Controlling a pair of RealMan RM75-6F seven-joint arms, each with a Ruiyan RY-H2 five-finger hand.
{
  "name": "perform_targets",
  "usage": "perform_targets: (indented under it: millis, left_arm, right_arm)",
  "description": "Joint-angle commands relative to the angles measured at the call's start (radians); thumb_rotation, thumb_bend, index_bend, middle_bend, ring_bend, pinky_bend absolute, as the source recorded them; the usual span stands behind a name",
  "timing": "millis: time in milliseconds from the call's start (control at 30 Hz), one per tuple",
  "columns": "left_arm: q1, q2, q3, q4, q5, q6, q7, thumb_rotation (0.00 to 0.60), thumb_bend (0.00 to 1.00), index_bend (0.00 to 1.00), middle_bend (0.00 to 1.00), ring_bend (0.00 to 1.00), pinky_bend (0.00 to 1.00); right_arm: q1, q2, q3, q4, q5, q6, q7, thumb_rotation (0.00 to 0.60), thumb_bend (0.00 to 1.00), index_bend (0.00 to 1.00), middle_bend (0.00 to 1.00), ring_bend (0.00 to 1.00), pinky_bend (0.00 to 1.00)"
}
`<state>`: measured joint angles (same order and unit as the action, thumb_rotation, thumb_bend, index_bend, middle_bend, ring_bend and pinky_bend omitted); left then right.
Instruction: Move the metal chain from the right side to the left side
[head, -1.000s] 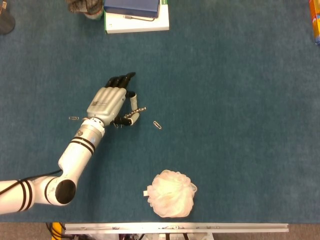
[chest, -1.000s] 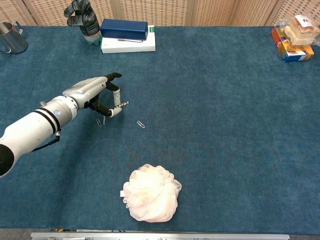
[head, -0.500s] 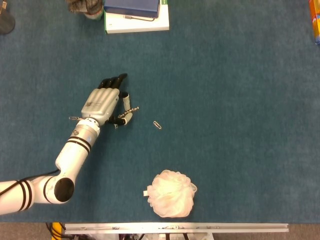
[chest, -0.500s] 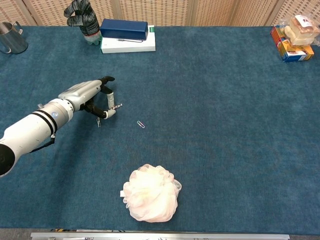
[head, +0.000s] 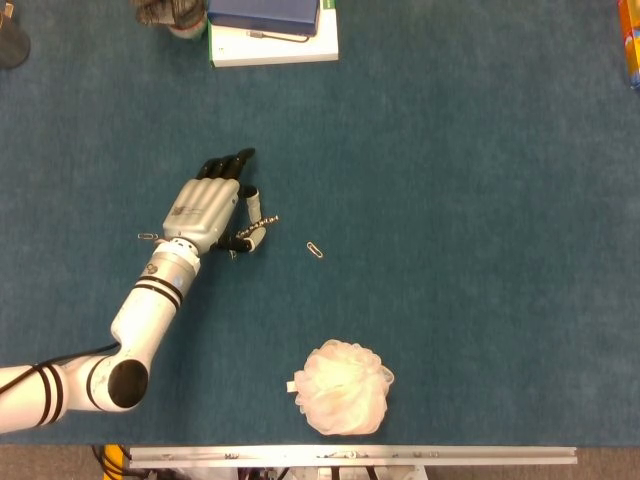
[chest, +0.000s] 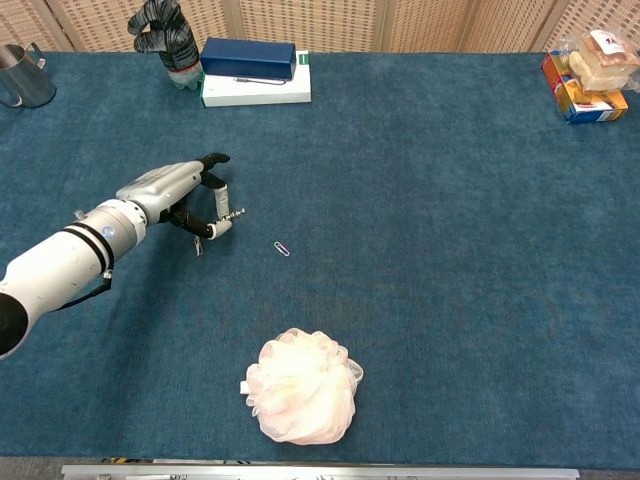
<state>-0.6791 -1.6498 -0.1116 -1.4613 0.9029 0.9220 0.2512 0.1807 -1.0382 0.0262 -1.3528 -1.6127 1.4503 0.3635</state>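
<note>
Moved: left hand shifted leftward, now left of frame centre. Holding: metal chain pinched at thumb, other fingers extended. Step: hold chain still at the table top. Next: release chain onto blue table.

So the left hand is out over the blue worktop with the metal chain pinched in its fingers, one end poking out to the side. A paperclip lies just beside it, and a fluffy white bath pouf sits near the front edge. Along the back there's a blue box on a white one, a metal cup far left and snack packs far right.
</note>
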Motion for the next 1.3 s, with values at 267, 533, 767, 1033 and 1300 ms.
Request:
perform_targets:
  millis: [267,533,767,1033,1300]
  left_arm:
    - [0.005,-0.012,0.005,0.007,0.011,0.016,0.033,0.600,0.38,0.59,0.00,0.00,0.00]
    - [0.012,0.019,0.000,-0.049,0.039,0.040,0.050,0.600,0.38,0.60,0.00,0.00,0.00]
    - [0.016,0.043,-0.001,-0.086,0.047,0.054,0.070,0.600,0.38,0.60,0.00,0.00,0.00]
    - [0.017,0.059,-0.007,-0.113,0.046,0.069,0.088,0.600,0.38,0.60,0.00,0.00,0.00]
    - [0.021,0.076,-0.013,-0.129,0.043,0.083,0.099,0.600,0.38,0.60,0.00,0.00,0.00]
  right_arm:
    - [-0.001,0.000,0.000,0.001,0.002,0.002,0.003,0.600,0.03,0.30,0.11,0.00,0.04]
    - [0.002,-0.005,0.000,0.008,0.002,-0.001,0.010,0.600,0.03,0.30,0.11,0.00,0.04]
    - [0.005,-0.009,0.000,0.014,-0.001,-0.001,0.017,0.600,0.03,0.30,0.11,0.00,0.04]
    - [0.009,-0.015,-0.001,0.019,-0.003,-0.005,0.024,0.600,0.03,0.30,0.11,0.00,0.04]
    - [0.011,-0.016,-0.001,0.020,-0.003,-0.004,0.026,0.600,0.03,0.30,0.11,0.00,0.04]
